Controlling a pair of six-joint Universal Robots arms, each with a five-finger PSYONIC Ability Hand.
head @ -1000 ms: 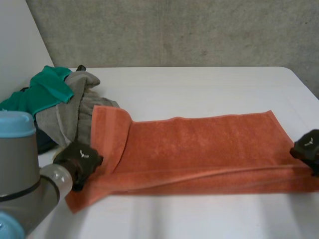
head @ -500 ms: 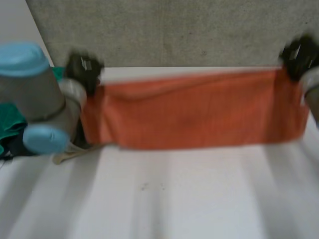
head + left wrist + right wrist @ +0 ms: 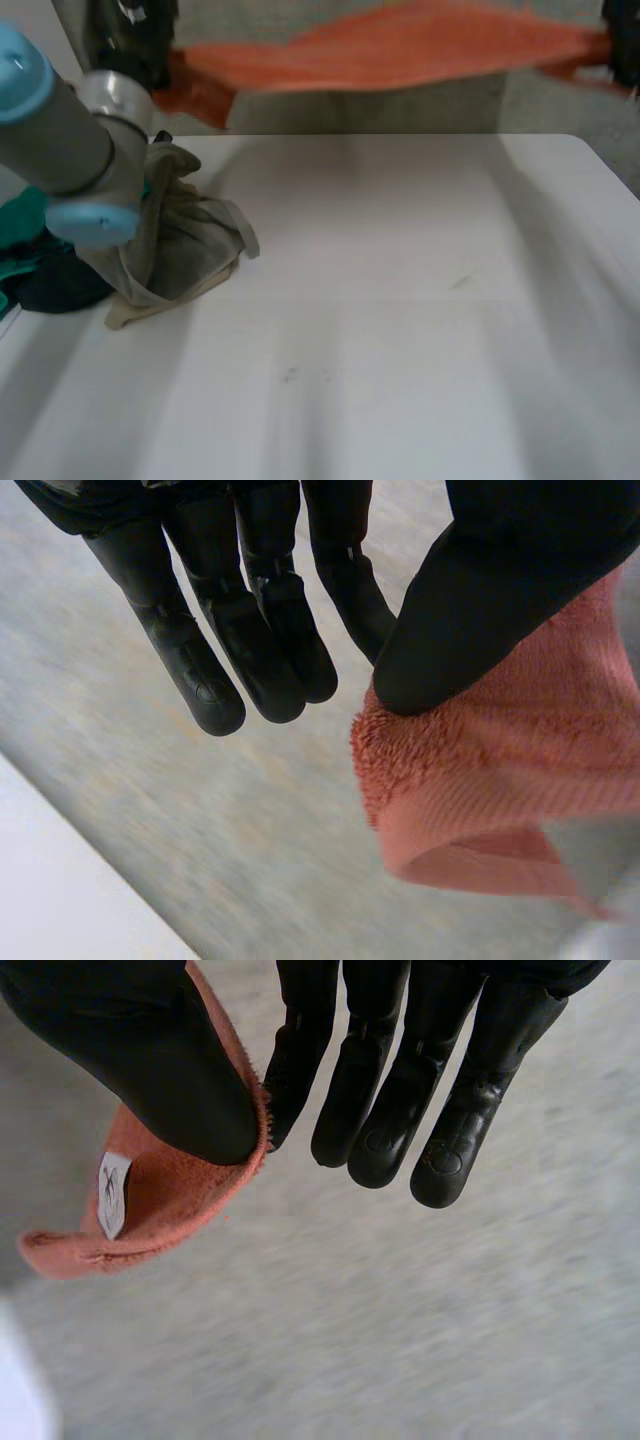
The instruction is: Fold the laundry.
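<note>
The orange towel (image 3: pixel 400 45) is stretched in the air high above the table (image 3: pixel 400 300), touching nothing below and sagging a little between its two ends. The left hand (image 3: pixel 135 45) pinches one end between thumb and finger, its other fingers straight and free. The right hand (image 3: pixel 625 45) pinches the opposite end the same way (a small white label (image 3: pixel 113 1192) shows at that corner). This looks like the spreading step, with the towel held taut before any fold. The next move likely calls for laying it flat on the bare table with both pinches firm, beside the pile of clothes (image 3: pixel 170 240) at the left.
</note>
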